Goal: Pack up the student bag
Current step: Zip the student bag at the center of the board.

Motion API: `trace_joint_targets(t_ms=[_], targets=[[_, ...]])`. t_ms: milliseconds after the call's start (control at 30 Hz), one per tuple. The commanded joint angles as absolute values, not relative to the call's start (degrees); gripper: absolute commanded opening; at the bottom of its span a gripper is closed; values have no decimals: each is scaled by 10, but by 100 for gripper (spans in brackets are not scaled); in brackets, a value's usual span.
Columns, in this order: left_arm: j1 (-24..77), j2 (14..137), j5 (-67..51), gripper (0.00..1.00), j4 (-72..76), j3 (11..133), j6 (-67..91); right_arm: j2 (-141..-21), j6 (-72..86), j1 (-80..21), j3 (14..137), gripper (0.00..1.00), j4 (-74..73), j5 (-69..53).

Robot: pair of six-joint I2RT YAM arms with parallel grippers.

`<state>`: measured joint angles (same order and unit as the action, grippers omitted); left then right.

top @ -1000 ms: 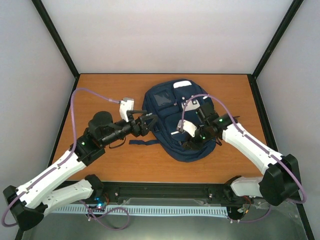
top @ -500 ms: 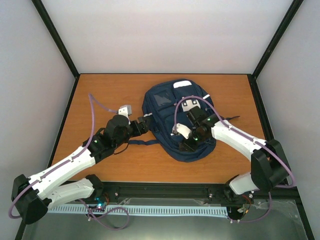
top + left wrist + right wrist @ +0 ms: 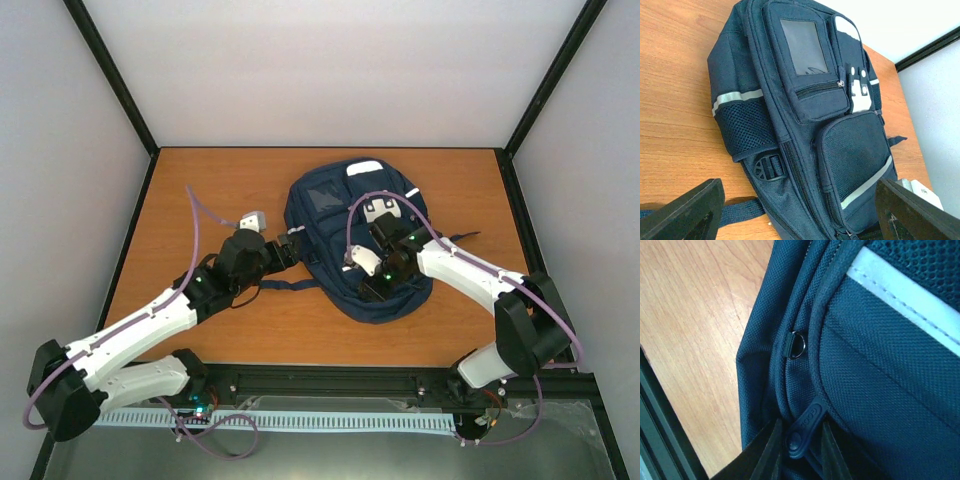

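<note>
The student bag (image 3: 325, 225) is a navy backpack lying flat on the wooden table, front pockets facing up; it also shows in the left wrist view (image 3: 810, 100) and the right wrist view (image 3: 880, 365). My left gripper (image 3: 287, 251) is open and empty at the bag's left edge, its jaws spread wide over the bag's lower side (image 3: 797, 220). My right gripper (image 3: 372, 290) is on the bag's near end. In the right wrist view its jaws (image 3: 800, 450) are closed narrowly around a dark rubber zipper pull (image 3: 802, 432). A small metal ring (image 3: 796, 346) sits just above the pull.
The wooden table (image 3: 210, 190) is walled by white panels and black frame posts. A dark strap (image 3: 285, 284) trails from the bag toward the left arm and shows in the left wrist view (image 3: 740, 210). A black rail runs along the near edge (image 3: 330, 380).
My left arm swung in and its gripper settled at the bag's left edge. My right gripper lowered slightly at the bag's near end.
</note>
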<state>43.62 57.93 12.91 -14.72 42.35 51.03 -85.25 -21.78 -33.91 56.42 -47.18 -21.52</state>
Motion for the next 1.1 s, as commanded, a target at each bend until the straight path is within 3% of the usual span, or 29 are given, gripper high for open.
trace_joint_targets(t_ms=[0,100,200,467,533,633,767,933,1067], targets=[[436,585,130,85,-147,428,522,-859,-199,-338,577,23,-446,-172],[435,587,123,85,-147,428,527,-864,-194,-338,577,25,-446,-165],[436,587,123,84,-148,430,527,-863,-185,-337,575,37,-443,-139],[435,588,129,84,-152,429,531,-855,-167,-328,572,44,-438,-101],[436,592,129,85,-151,428,534,-863,-167,-325,573,39,-436,-102],[436,600,124,84,-149,430,540,-874,-170,-321,576,15,-437,-104],[436,609,115,84,-147,434,547,-860,-174,-313,577,3,-441,-99],[436,622,103,82,-137,435,566,-819,-182,-305,573,3,-454,-96],[438,658,63,72,-103,442,586,-793,-193,-303,568,3,-461,-100]])
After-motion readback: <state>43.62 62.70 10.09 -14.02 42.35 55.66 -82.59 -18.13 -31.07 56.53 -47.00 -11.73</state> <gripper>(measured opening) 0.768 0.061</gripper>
